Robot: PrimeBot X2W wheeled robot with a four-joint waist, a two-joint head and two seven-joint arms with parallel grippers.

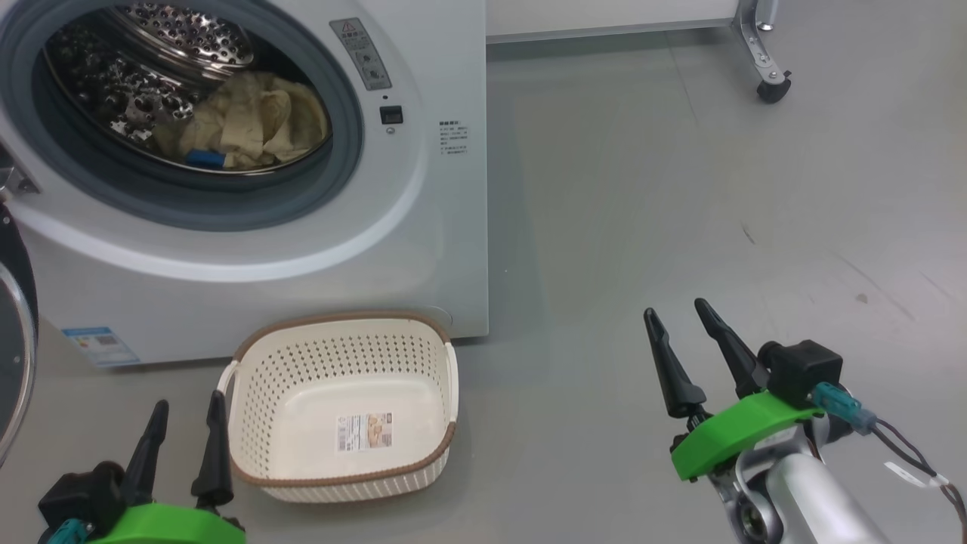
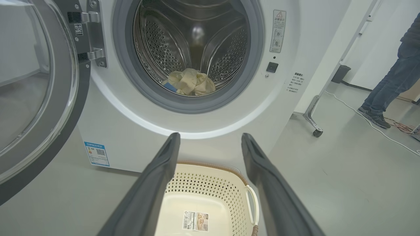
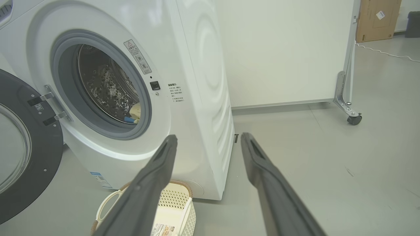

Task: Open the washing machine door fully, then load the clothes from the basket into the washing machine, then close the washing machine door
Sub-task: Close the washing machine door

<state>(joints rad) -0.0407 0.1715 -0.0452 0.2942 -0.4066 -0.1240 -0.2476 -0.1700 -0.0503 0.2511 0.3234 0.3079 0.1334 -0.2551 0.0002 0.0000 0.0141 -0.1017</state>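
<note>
At left, the black-rimmed round door (image 1: 15, 264) is running off-view; pale yellow clothes (image 1: 257, 125) are lying in the steel drum (image 1: 181, 38); left gripper (image 1: 189, 400) and right gripper (image 1: 675, 308) are gaping.

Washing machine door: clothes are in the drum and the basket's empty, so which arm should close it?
Left, probably. The washing machine door hangs open on the robot's left, near the open, empty left end effector. The right end effector sits far off, beyond the basket.

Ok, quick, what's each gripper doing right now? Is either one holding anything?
Left gripper: open, holding nothing.
Right gripper: open, holding nothing.
</note>
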